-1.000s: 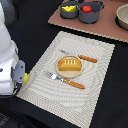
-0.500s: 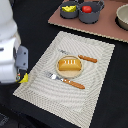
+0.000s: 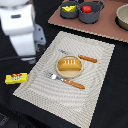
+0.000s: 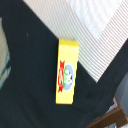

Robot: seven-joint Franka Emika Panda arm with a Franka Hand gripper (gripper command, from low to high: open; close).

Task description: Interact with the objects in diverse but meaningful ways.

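Bread loaf (image 3: 69, 65) sits on a plate at the middle of the striped placemat (image 3: 95, 102), fork (image 3: 65, 80) on the plate's near side, knife (image 3: 81, 57) on its far side: that place setting looks arranged. Far across the table, on the brown board (image 3: 107, 27), two grey-blue pots: one (image 3: 69, 9) holds the yellow cheese wedge, the other (image 3: 90, 12) the red tomato. Butter block (image 3: 16, 78) lies alone on the dark tabletop, just off the placemat's left edge in the exterior view, just put down there; likely the piece just handled. Arm stands above it at the exterior view's left; wrist view looks straight down on the block (image 4: 67, 72). Claw fingers not visible, so cannot tell whether released or clenched. Block's label shows a red-and-green picture; any writing too blurred to read.
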